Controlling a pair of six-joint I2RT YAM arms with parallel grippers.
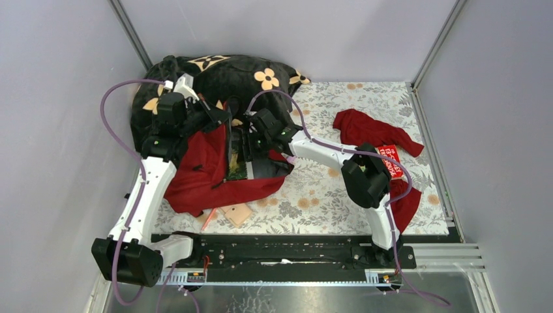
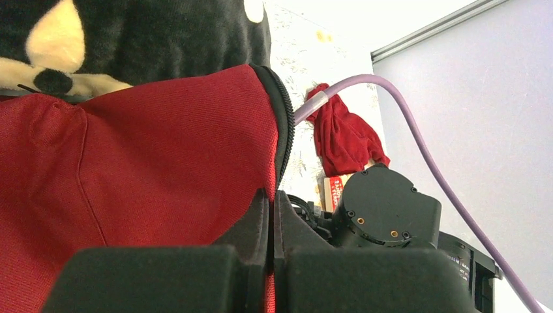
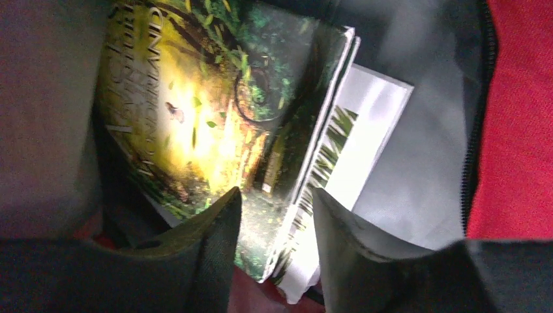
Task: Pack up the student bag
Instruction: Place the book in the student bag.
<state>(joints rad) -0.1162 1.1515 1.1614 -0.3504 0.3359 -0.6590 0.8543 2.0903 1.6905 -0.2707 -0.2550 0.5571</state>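
At left-centre of the top view the student bag (image 1: 202, 166) lies open on the surface (image 1: 326, 192). The left gripper (image 2: 270, 212) is clamped on its zipper edge; the right gripper (image 3: 275, 195), jaws half-spread, straddles a book (image 3: 195, 111) inside

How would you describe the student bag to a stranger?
On the flower-patterned table, look left, in front of the black blanket with pale flowers. The student bag is the dark-red one with a black zipper and books inside, unlike the limp red garment at right.
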